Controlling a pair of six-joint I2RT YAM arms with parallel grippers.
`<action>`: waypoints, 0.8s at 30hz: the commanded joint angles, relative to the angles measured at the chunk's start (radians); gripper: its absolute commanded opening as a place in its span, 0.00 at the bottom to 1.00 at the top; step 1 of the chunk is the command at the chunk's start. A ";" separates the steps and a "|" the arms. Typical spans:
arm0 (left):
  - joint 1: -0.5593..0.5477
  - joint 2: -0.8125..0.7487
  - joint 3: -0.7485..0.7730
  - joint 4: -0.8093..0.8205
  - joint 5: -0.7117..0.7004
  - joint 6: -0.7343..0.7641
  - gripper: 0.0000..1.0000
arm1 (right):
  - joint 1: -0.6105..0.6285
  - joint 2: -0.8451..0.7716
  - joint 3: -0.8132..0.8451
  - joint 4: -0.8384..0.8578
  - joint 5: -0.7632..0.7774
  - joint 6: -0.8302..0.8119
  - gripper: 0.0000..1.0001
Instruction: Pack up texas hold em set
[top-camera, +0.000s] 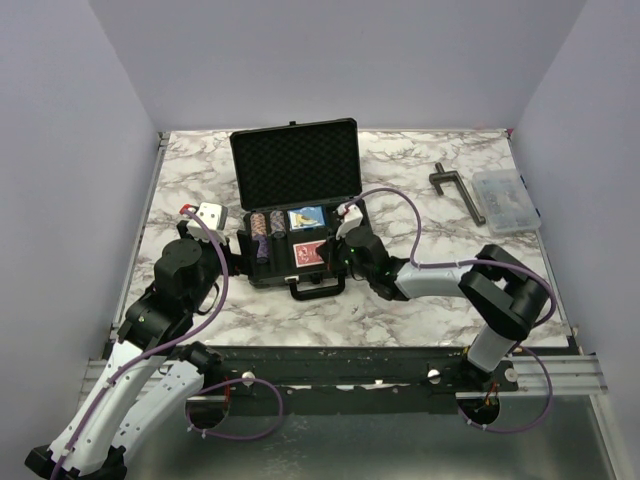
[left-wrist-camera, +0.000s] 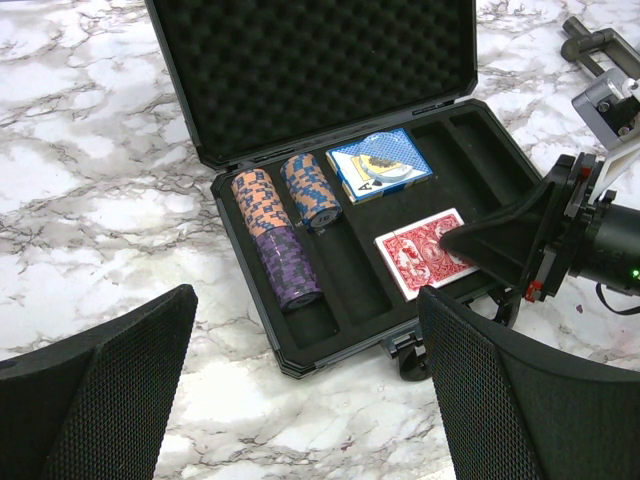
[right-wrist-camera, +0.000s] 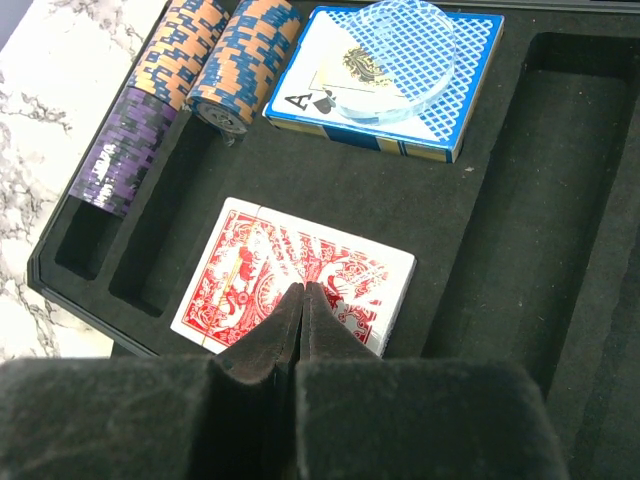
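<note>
**Case open on table; right claw closed over red deck**

Top view: black case (top-camera: 296, 165) sits mid-table (top-camera: 200, 170), lid upright at 12 o'clock, handle (top-camera: 318, 287) at 6. In the tray, chip stacks (top-camera: 266, 226) lie at 9 o'clock, blue deck (top-camera: 306, 216) at 12 and red deck (top-camera: 310, 253) at 6. Left gripper (top-camera: 240, 257) is just beside the case's 9 o'clock wall. Right gripper (top-camera: 338, 254) reaches in from 3 o'clock. T-shaped tool (top-camera: 458, 190) and clear box (top-camera: 505, 200) lie well apart from the case, toward 2 o'clock.

Left wrist: own fingers spread wide with nothing between them; the case lies ahead at 12 o'clock. Chips lie on their sides in two slots, orange and purple in one, blue-and-orange in the next.

Right wrist: fingers pressed together, gripping nothing. Tips are over the red deck's middle; contact cannot be told. A clear disc (right-wrist-camera: 395, 50) rests on the blue deck at 12 o'clock.
</note>
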 joint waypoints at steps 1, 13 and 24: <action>0.002 -0.003 -0.011 0.007 0.003 0.009 0.91 | 0.023 0.021 -0.024 -0.181 0.015 -0.022 0.01; 0.002 -0.003 -0.011 0.009 0.003 0.009 0.91 | 0.023 -0.109 0.049 -0.250 0.021 -0.098 0.01; 0.002 -0.002 -0.011 0.008 0.003 0.009 0.91 | 0.023 -0.097 0.100 -0.212 -0.010 -0.138 0.01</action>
